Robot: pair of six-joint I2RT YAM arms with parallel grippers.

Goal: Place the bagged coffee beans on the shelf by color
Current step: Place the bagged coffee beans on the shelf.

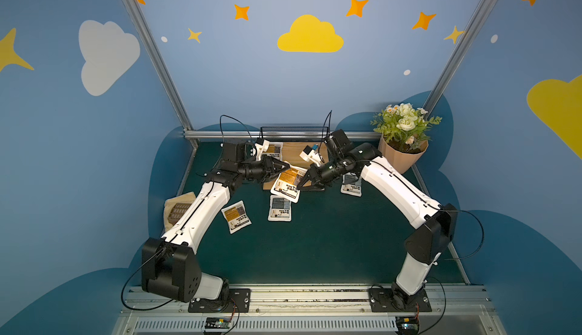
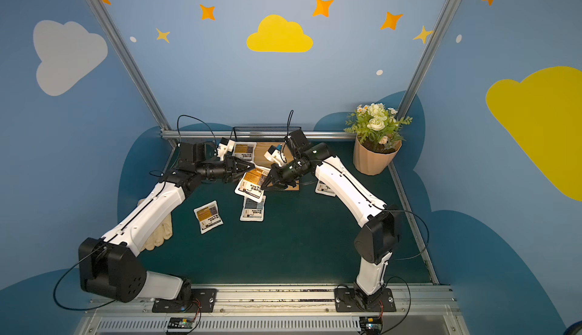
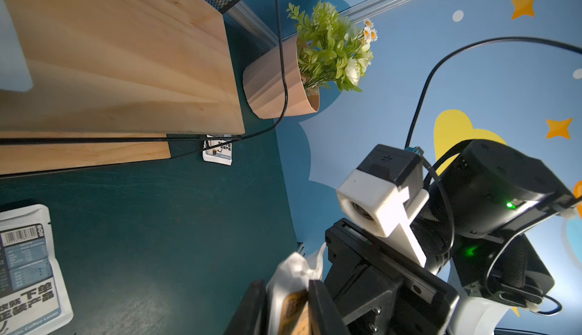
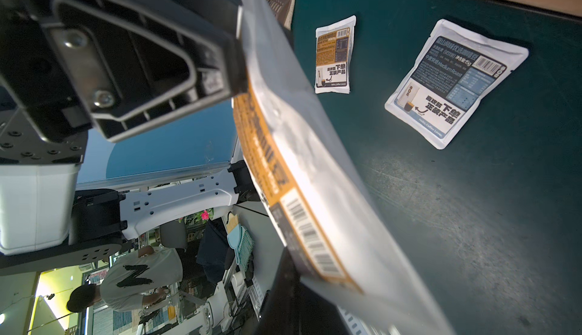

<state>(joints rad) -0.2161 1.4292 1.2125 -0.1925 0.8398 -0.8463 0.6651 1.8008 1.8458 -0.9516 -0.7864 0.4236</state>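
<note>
**Both tools grip one pouch at the shelf**
The left tool and the right tool are each clamped on opposite edges of the same small white pillow pouch with an orange-yellow label. It hangs clear of the dark green bench, over the lower front board of the black-wire two-tier shelf with light wooden boards. A second orange-labelled pouch lies on the shelf's rear board, at its left end. On the bench lie a third orange-labelled pouch, a grey-blue-labelled pouch near the shelf's front, and another grey-blue pouch beside the shelf's right end, partly under the right arm.
</note>
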